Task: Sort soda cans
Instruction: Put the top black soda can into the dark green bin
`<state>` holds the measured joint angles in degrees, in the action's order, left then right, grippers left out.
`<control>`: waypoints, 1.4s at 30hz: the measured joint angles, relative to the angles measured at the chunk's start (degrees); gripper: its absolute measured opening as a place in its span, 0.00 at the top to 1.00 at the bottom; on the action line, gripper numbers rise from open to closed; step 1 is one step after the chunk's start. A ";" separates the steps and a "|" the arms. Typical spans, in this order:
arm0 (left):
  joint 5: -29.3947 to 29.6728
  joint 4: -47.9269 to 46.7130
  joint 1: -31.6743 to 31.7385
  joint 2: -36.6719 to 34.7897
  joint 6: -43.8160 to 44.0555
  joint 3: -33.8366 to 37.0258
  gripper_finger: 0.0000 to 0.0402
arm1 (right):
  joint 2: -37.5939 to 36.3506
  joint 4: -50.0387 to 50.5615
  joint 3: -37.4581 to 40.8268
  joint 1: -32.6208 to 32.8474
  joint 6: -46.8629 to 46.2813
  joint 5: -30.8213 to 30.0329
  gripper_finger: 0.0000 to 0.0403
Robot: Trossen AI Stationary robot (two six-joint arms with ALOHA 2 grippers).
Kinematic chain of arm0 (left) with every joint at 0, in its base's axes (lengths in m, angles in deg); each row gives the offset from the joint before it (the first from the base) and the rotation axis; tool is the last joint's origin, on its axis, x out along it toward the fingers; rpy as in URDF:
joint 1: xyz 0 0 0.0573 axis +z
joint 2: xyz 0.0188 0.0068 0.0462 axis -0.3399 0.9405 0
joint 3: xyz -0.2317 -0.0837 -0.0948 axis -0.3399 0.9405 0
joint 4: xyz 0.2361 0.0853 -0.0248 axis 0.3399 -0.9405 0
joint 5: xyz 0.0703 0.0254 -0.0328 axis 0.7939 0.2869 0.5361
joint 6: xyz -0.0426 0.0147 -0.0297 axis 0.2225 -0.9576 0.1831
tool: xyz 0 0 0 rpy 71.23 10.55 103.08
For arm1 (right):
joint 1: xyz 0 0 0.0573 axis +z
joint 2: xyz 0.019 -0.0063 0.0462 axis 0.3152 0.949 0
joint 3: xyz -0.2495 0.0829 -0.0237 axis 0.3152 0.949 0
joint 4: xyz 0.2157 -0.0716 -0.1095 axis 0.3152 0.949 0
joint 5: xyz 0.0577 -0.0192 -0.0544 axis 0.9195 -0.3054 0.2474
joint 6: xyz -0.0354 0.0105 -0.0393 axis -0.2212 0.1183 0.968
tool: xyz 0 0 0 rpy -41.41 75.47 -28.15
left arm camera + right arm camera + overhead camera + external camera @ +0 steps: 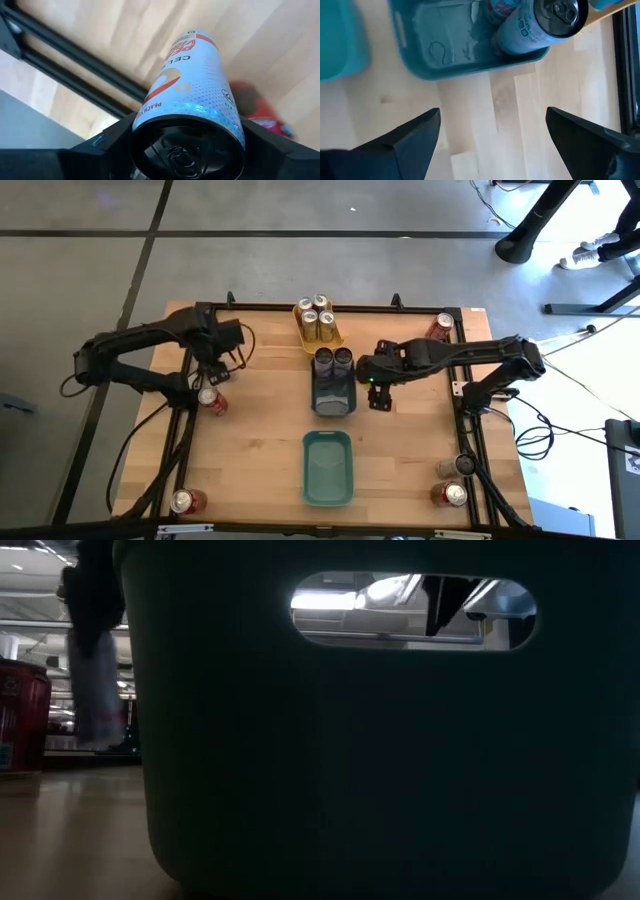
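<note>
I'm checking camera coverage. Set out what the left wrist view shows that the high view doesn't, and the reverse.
Only the left wrist view: the pale can close up between the left gripper's fingers, with its red and white print.

Only the high view: the whole table, the yellow tray of gold cans, the grey tray with two dark cans, the teal tray, the red cans at the corners, and the right gripper open beside the grey tray.

Both: the left gripper, the wooden top and a red can standing near that gripper.
</note>
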<state>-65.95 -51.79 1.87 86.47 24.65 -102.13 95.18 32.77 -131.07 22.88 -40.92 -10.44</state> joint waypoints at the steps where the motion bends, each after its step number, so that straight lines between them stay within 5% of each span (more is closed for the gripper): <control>1: 0.00 -0.07 0.00 0.00 0.02 -1.66 0.36 | -0.06 1.03 -0.92 0.67 -0.27 0.00 0.11; 10: -1.56 0.14 -4.40 -0.02 1.63 -17.19 0.36 | -4.30 2.72 -1.41 8.69 -3.31 -1.43 0.11; 17: -2.16 7.07 -12.80 0.13 5.95 -20.18 0.35 | -8.60 -7.04 5.40 13.96 -8.94 -4.58 0.11; 26: -2.50 20.23 -24.35 5.06 8.94 -20.18 0.35 | -11.80 -37.03 17.64 17.03 -11.66 -14.31 0.11; 36: -2.54 29.17 -32.59 11.57 10.66 -20.15 0.34 | -8.38 -57.43 20.69 16.09 -11.61 -13.05 0.11; 39: -2.46 32.85 -34.24 11.82 10.52 -20.15 0.35 | -8.42 -58.24 20.66 16.09 -8.41 -13.04 0.16; 42: -2.49 37.50 -35.23 11.82 8.89 -20.15 0.34 | -8.45 -59.54 20.66 16.09 -6.07 -13.05 0.32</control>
<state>-68.44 -14.29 -33.37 98.29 33.53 -122.28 86.73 -26.77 -110.41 38.97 -46.99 -23.49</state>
